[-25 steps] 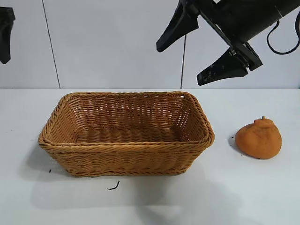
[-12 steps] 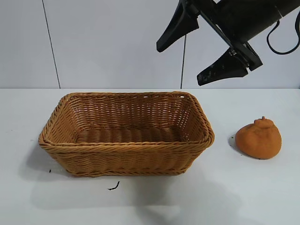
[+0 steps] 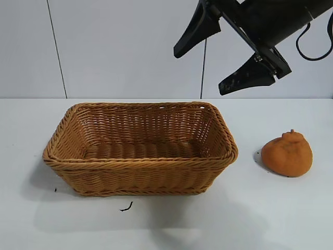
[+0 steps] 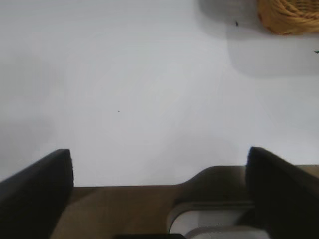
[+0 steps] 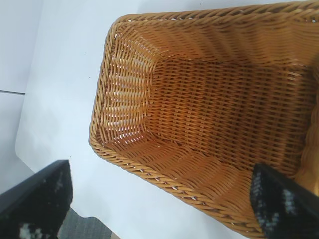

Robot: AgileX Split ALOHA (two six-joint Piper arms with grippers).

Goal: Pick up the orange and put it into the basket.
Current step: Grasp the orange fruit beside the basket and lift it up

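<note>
The orange [image 3: 287, 154], lumpy with a small stem bump, lies on the white table right of the basket [image 3: 140, 162], well apart from it. The golden-brown wicker basket stands mid-table with nothing inside. My right gripper [image 3: 199, 72] hangs high above the basket's right end, open, nothing between its fingers; its own view looks down into the basket [image 5: 124, 74] past the open right gripper [image 5: 162, 167]. My left gripper [image 4: 159, 153] is open over bare table near the table's edge, with a basket corner [image 4: 291, 15] far off. The exterior view does not show the left gripper.
A small dark scrap [image 3: 126, 207] lies on the table in front of the basket. A pale panelled wall [image 3: 104, 47] stands behind the table. White tabletop [image 3: 270, 208] stretches around the orange.
The dark piece of the left arm at the exterior view's top left edge has gone out of view. The right gripper, basket and orange have not moved.
</note>
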